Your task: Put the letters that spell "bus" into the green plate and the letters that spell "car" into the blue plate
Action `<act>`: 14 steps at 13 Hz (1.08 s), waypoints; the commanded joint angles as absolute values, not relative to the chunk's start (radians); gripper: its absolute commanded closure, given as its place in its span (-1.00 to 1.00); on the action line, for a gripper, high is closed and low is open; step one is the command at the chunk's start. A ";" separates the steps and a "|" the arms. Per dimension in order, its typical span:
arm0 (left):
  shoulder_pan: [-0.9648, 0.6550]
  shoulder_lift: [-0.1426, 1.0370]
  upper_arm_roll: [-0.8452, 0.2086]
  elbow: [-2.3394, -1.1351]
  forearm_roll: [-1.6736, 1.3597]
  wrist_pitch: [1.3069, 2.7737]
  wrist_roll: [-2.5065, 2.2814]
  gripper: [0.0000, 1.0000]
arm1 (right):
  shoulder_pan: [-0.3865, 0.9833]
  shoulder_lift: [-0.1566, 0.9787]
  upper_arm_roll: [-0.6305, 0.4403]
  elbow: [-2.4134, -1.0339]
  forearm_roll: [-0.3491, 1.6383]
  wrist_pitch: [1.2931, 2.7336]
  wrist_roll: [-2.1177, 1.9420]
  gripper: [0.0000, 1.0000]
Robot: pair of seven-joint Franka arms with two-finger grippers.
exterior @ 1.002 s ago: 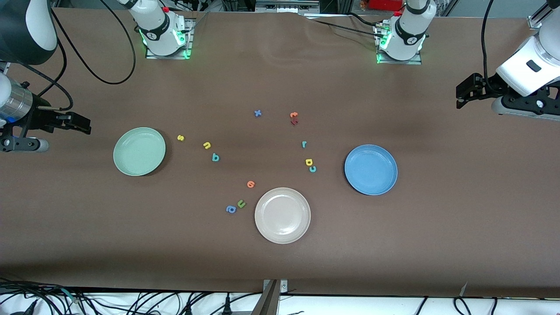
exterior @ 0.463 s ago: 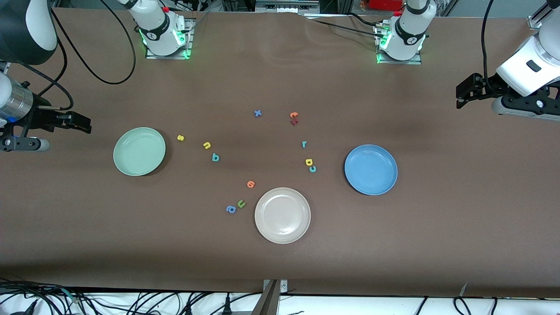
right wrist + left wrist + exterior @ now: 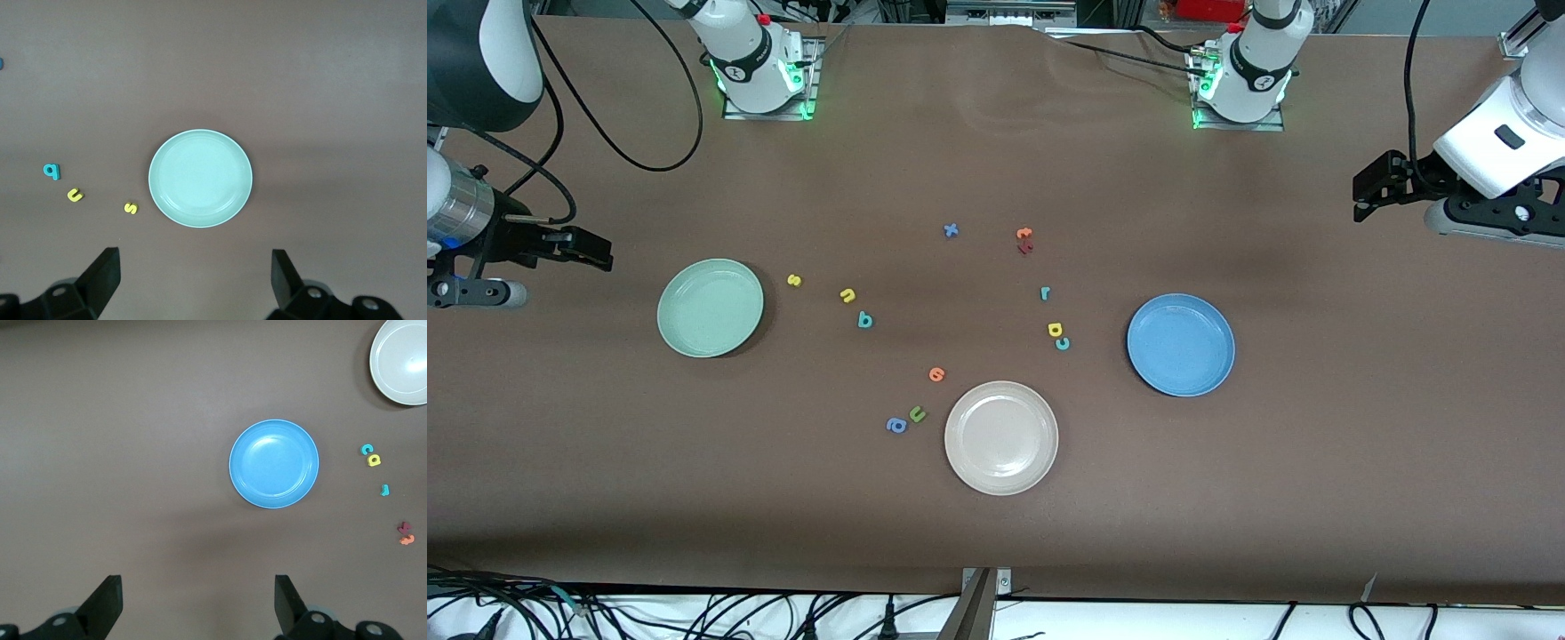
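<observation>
Honestly we haven't started: green plate (image 3: 711, 308) and blue plate (image 3: 1181, 344) sit bare, s (image 3: 794, 280), u (image 3: 847, 295), b (image 3: 864, 319) at the green's 3 o'clock, r (image 3: 1045, 292), a (image 3: 1055, 330), c (image 3: 1063, 343) at the blue's 9, while the left pincer (image 3: 1371, 187) and right pincer (image 3: 580, 249) hang jaws apart over the bench (image 3: 996, 533) ends.

**Both arms wait up high, hands open**

The left arm reaches out over its end of the table. The left gripper (image 3: 1369, 187) hangs in the air with its two fingers (image 3: 107, 603) spread wide, holding nothing.

The right arm does the same at its own end. The right gripper (image 3: 596, 253) is up in the air too, its fingers (image 3: 103, 277) wide apart and empty.
</observation>
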State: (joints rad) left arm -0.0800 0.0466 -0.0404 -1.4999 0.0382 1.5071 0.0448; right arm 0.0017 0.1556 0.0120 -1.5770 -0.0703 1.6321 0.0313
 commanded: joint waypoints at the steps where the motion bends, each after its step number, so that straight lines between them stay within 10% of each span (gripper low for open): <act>1: -0.081 0.057 -0.043 -1.471 0.066 1.483 0.038 -1.00 | -0.002 0.143 0.014 -1.583 -0.055 1.623 0.035 -0.99; 14: -0.081 0.052 -0.044 -1.483 0.066 1.479 0.040 -1.00 | -0.002 0.143 0.014 -1.583 -0.054 1.623 0.035 -0.99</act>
